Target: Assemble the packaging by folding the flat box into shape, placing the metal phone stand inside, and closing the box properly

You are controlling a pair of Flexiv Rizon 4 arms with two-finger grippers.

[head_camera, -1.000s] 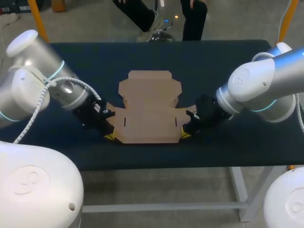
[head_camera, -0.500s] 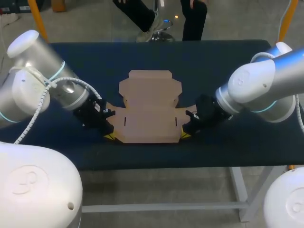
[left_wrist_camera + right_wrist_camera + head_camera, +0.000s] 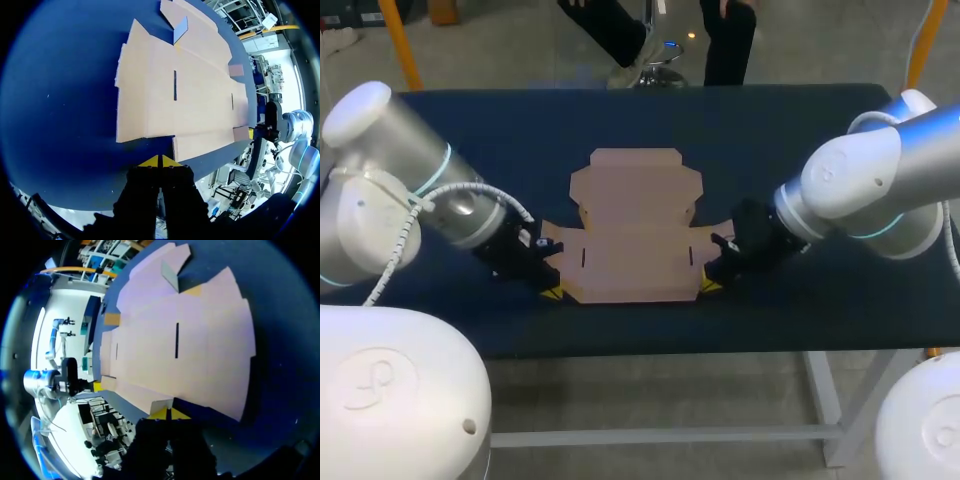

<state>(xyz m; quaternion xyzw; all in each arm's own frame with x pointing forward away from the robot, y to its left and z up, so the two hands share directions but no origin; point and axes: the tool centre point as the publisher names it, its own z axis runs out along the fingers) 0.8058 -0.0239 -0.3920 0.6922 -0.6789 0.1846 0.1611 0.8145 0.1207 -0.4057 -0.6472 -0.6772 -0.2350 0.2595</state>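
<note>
Zero folds done, as far as we see: flat brown cardboard box blank (image 3: 632, 235) lies mid dark-blue counter (image 3: 770, 130). Left hand (image 3: 551, 291) & right hand (image 3: 708, 287), tips pressed together, sit at its front corners. Metal phone stand not in view; folding, loading, closing all left.

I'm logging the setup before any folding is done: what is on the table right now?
flat box: one, tan cardboard, lying unfolded mid-table between the two grippers.
table: one, dark blue top, under everything.
phone stand: none in view.
left gripper: one, black with yellow tips together, at the box's near left corner.
right gripper: one, black with yellow tips together, at the box's near right corner.
</note>
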